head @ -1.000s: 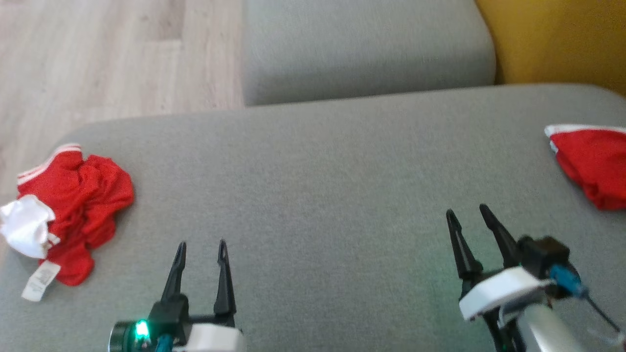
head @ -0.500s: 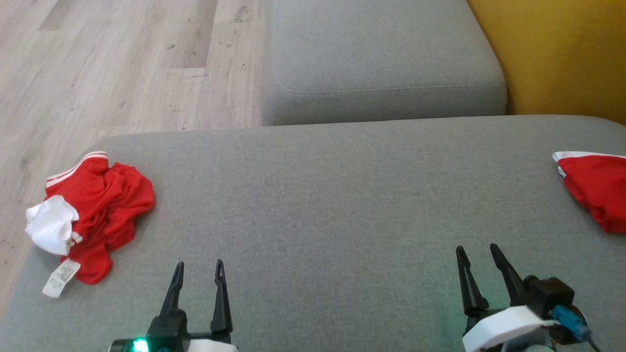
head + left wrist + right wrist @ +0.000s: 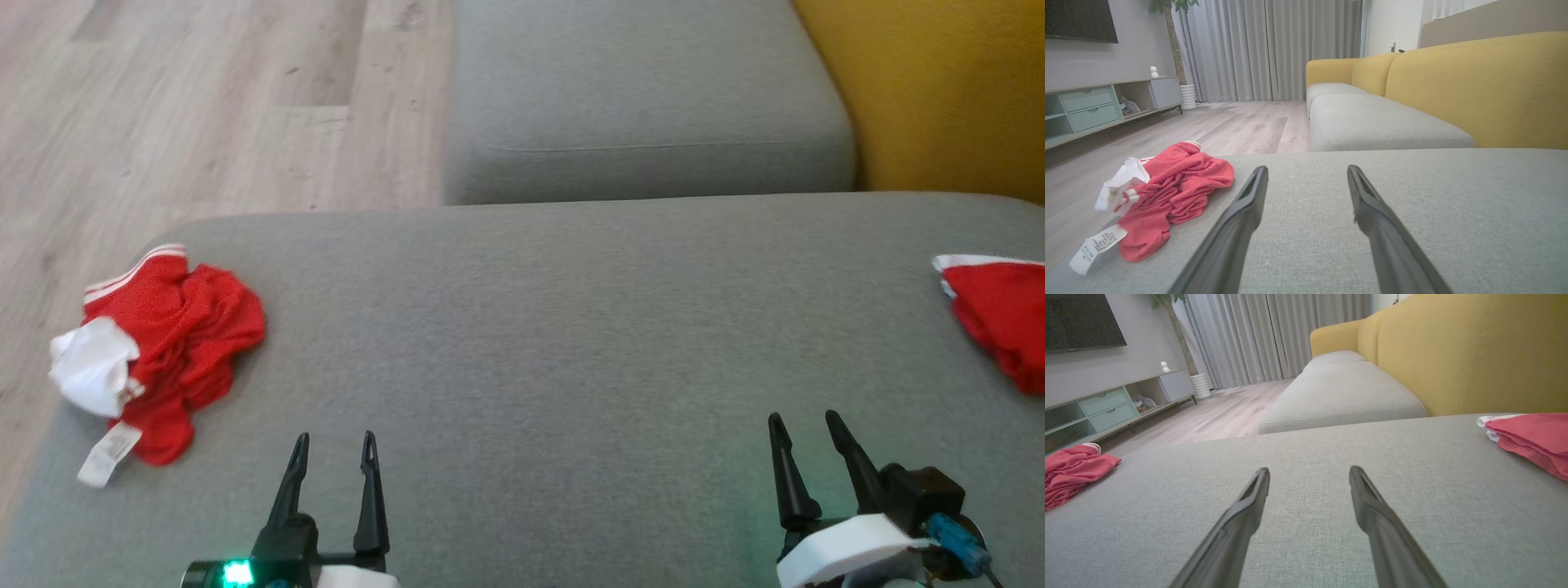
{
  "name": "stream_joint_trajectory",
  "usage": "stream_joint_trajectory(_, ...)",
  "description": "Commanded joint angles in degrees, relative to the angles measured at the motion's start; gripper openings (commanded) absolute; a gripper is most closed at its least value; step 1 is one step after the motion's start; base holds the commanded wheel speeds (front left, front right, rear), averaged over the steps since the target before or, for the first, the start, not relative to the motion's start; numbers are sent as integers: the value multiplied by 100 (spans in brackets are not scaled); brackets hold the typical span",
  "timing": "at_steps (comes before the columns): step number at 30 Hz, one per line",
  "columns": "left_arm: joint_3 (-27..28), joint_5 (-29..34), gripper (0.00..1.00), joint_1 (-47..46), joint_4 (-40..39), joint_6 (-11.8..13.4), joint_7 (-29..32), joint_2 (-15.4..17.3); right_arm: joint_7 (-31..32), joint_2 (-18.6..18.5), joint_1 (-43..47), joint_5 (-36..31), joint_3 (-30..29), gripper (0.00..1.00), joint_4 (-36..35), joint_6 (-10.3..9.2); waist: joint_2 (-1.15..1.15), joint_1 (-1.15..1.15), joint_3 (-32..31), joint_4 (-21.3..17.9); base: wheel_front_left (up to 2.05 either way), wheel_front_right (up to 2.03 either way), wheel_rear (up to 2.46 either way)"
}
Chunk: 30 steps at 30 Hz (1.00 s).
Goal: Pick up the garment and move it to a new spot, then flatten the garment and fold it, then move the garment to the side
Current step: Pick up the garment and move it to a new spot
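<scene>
While both pairs of fingers stand spread with nothing between them, the first step, the pick-up, has not begun. The left fingers (image 3: 372, 490) and right fingers (image 3: 786, 474) hover low over the grey cushion (image 3: 531, 327), pointing forward and well apart from each other.

The garment (image 3: 175, 327), red with white trim, lies crumpled at the cushion's far left edge, ahead of the left fingers and off to their left. A white label (image 3: 108, 453) trails from its near end, close to where the cushion drops to the floor (image 3: 204, 98). In the left wrist view the heap (image 3: 1175, 183) sits left of the finger line, so a straight reach would miss it.

A second red piece (image 3: 996, 318), which looks neatly folded, rests at the far right edge, beyond the right fingers. I take it as finished and not the target.

Next, as I judge it, the left arm must swing left and forward, come down on the bunched red cloth rather than the label, and close on a thick fold. A grip too near the edge could push the heap off.
</scene>
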Motion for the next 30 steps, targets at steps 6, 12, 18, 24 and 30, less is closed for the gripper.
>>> stream_joint_trajectory(6, 244, 150, 100, -405, -247, 58, -29, -11, -63, 7, -212, -93, 67, 100, -280, 39, 0, 0, 144, 653, 0, 0, 0)
stream_joint_trajectory(12, 491, 259, 100, -304, -368, 49, -29, -7, -63, 34, -246, -32, 179, 100, -310, 39, 0, 0, 215, 1350, 0, 0, 0)
stream_joint_trajectory(18, 717, 373, 100, -205, -505, 37, -29, 2, -63, 50, -310, 33, 310, 100, -327, 39, 0, 0, 303, 1965, 0, 0, 0)
stream_joint_trajectory(24, 864, 407, 100, -142, -644, 38, -29, 0, -63, 53, -313, 27, 299, 100, -322, 39, 0, 0, 383, 2273, 0, 0, 0)
stream_joint_trajectory(30, 1072, 397, 100, -183, -800, 4, -29, 5, -63, 18, -322, 14, 284, 100, -415, 39, 0, 0, 547, 2335, 0, 0, 0)
